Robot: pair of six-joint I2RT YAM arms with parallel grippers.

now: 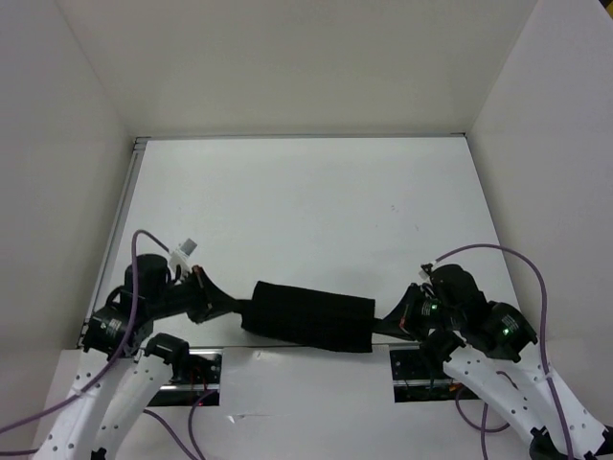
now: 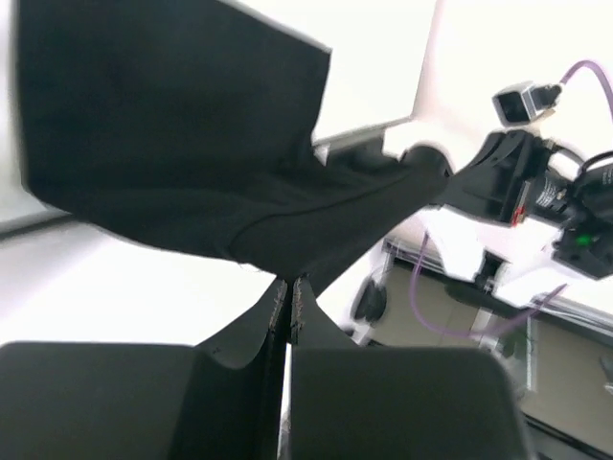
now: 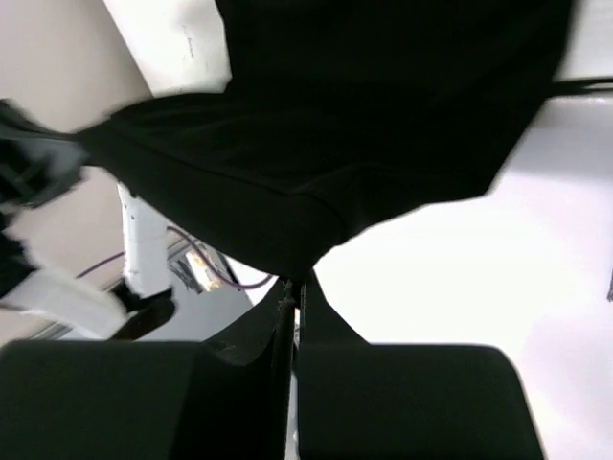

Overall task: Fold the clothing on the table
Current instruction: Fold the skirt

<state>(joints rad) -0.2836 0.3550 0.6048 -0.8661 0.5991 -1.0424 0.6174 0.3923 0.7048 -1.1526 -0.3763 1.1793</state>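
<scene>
Plain white walls [image 1: 287, 57] enclose the workspace at the back, left and right.

Stretched clothing [image 1: 306, 316] bars near edge; far table [image 1: 306, 211] open.

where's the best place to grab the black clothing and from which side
Its two short ends, coming in from the left and right: the clothing is a long narrow band running side to side. The left gripper and right gripper are shut on those ends.

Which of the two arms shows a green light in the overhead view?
The right arm, with the right gripper shut on the clothing: a green light glows near its wrist. The left arm shows none, only a white plug on its cable.
</scene>
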